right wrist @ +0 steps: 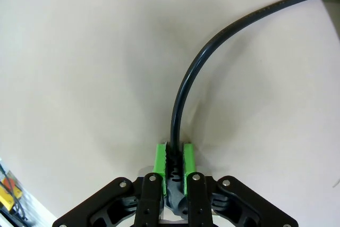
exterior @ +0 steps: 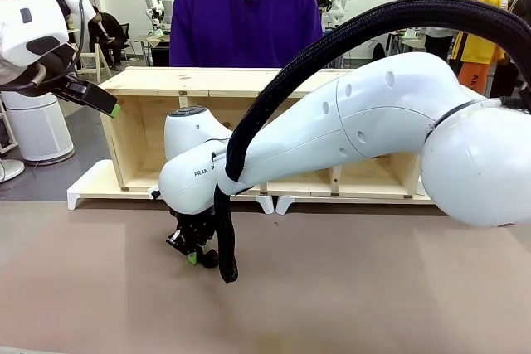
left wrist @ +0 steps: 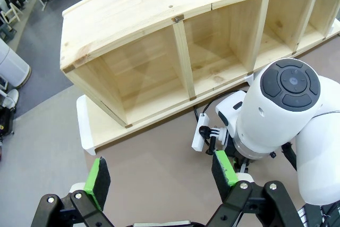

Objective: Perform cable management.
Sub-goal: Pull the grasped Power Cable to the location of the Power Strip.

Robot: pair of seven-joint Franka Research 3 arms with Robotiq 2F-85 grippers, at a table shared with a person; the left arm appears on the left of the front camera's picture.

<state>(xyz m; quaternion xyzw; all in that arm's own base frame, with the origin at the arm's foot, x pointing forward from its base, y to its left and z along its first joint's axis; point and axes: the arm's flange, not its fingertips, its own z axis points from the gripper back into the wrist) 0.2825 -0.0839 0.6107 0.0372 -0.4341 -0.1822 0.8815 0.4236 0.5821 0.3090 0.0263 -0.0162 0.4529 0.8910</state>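
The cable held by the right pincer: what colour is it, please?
The cable is black; best in right wrist view.

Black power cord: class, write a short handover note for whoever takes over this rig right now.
Right hand: shut on the thin black power cord at its ribbed end, low over the brown table.
Left hand: open, empty, raised near the left end of the pale wooden shelf unit.
Small white block: mounted on the right arm's wrist.
Done: cord gripped. Left: cord not yet tidied.
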